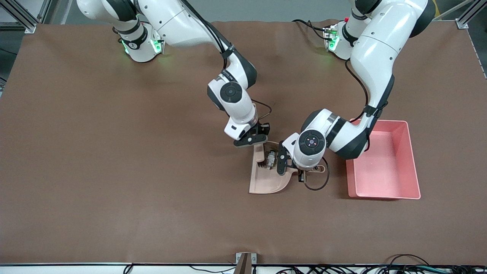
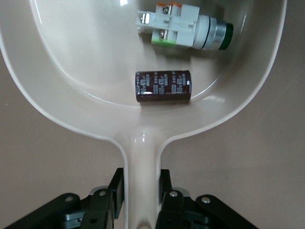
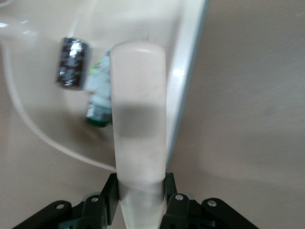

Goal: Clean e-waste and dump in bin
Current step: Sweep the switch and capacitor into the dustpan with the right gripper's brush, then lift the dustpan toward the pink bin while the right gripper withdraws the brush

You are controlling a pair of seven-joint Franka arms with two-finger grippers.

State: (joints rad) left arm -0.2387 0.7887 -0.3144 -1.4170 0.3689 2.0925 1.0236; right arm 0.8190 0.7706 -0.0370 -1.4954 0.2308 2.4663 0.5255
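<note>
The two e-waste parts lie inside the beige dustpan [image 1: 266,182]. In the left wrist view, the white-grey component [image 2: 181,29] with green label and dark tip lies next to the dark maroon cylinder [image 2: 162,87] in the pan [image 2: 71,71]. My left gripper [image 1: 302,174] is shut on the dustpan's handle [image 2: 141,157]. My right gripper [image 1: 255,140] is shut on the beige brush [image 3: 138,119], whose black bristles [image 1: 262,164] rest in the pan beside the parts [image 1: 271,160]. The right wrist view shows the cylinder [image 3: 73,63] and the component [image 3: 98,98] partly hidden by the brush.
The pink bin [image 1: 412,160] stands on the brown table toward the left arm's end, beside the dustpan and behind the left arm's elbow. A black cable [image 1: 315,187] loops in the air by the left gripper.
</note>
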